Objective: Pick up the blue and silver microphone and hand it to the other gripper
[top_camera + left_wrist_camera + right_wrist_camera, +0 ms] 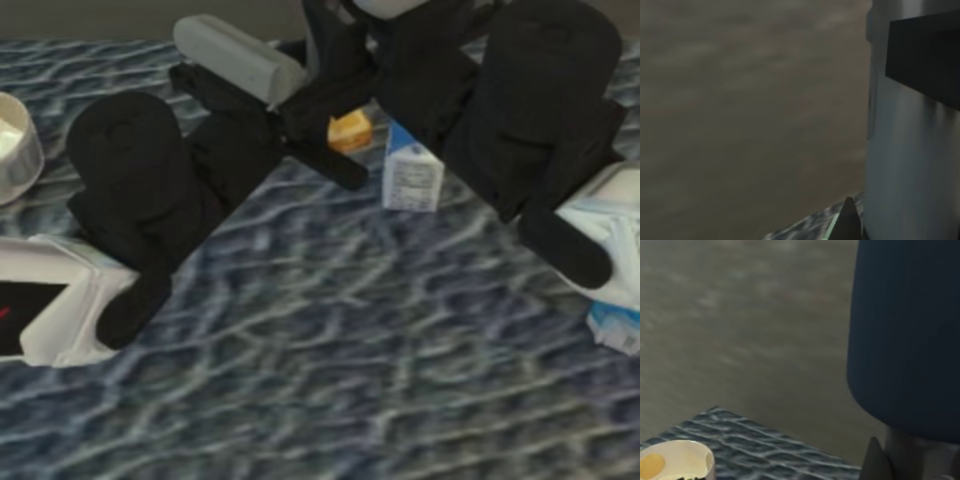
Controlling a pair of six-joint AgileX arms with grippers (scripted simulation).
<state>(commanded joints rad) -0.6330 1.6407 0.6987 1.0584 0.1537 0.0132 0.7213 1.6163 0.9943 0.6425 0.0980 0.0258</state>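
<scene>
Both arms meet at the far edge of the tabletop (330,350), above the milk carton (412,172); the blue and silver microphone (238,56) is held aloft between them; left gripper (300,115) fingers look clamped on its handle; right gripper's fingers I can't tell; releasing early would drop it onto the carton.

Microphone's dark blue head (905,335) cut off by the right wrist view's edges, its grey handle (238,57) partly hidden behind both black wrists in the top view, orange block (350,130) half covered, white bowl (15,145) cropped at the worktop's left edge
</scene>
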